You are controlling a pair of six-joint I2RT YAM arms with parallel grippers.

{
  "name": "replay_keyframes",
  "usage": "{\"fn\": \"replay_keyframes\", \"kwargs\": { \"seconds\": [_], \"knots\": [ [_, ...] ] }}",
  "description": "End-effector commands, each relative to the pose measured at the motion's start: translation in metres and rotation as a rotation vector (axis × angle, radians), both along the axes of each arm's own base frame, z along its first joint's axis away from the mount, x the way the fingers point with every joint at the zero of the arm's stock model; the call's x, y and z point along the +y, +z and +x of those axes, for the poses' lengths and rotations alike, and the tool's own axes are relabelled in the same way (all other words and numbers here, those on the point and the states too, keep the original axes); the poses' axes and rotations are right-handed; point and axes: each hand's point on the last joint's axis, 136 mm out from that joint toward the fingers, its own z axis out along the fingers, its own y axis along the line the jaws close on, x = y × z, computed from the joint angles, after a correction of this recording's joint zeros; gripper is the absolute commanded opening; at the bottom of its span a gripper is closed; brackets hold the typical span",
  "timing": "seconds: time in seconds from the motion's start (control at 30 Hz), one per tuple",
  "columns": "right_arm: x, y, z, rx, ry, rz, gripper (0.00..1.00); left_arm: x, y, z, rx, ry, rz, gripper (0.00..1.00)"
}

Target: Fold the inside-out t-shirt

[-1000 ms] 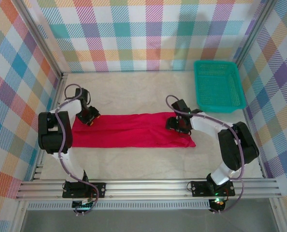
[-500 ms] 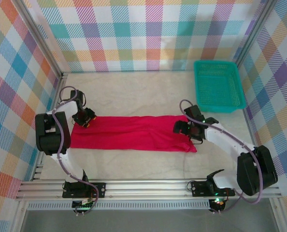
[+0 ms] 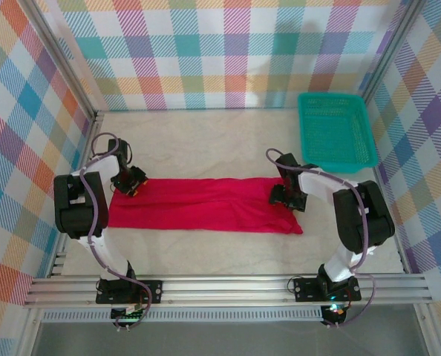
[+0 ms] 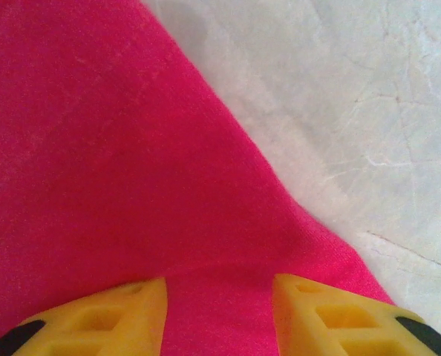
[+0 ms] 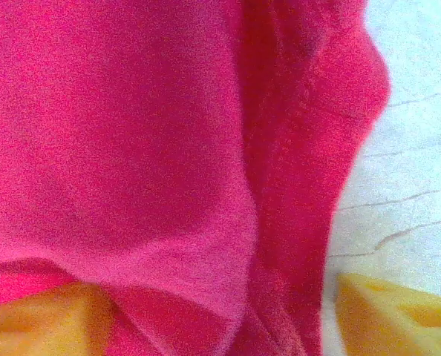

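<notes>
Both spread: left gripper (image 4: 219, 300) at 9, right gripper (image 5: 220, 297) at 3 o'clock; pinch shallow and you may lose a t-shirt (image 3: 206, 204) layer.

Soft matt red cloth t-shirt (image 3: 206, 205), pale matt cracked tabletop (image 3: 206, 141), teal plastic mesh basket (image 3: 336, 132), ribbed metal rail (image 3: 228, 288)

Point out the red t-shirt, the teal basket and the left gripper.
Bright red cloth t-shirt (image 3: 206, 204): top external view, middle of the cloth.
Teal plastic mesh basket (image 3: 335, 133): top external view, bare floor.
Left gripper (image 4: 219, 315): left wrist view, midway between yellow jaws.
</notes>
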Motion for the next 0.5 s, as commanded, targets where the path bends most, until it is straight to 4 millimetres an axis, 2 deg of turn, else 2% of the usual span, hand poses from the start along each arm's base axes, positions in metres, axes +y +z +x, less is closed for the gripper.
{"fn": "replay_keyframes", "kwargs": {
  "seconds": [0.0,0.13,0.23,0.3,0.47],
  "knots": [
    [0.046,-0.029,-0.002,0.054,0.05,0.151,0.56,0.003,0.0,-0.012,0.017,-0.006,0.004,0.43],
    [0.055,-0.031,0.002,0.056,0.062,0.14,0.41,0.001,-0.003,-0.016,0.017,-0.004,-0.008,0.43],
    [0.056,-0.031,0.003,0.058,0.056,0.131,0.19,-0.004,-0.005,-0.019,0.012,0.004,-0.028,0.42],
    [0.049,-0.024,0.006,0.036,0.052,0.101,0.02,-0.01,-0.005,-0.022,0.004,0.006,-0.05,0.42],
    [0.008,0.018,0.015,-0.041,0.02,0.051,0.0,-0.026,0.009,-0.024,-0.038,-0.015,-0.059,0.43]
  ]
}}
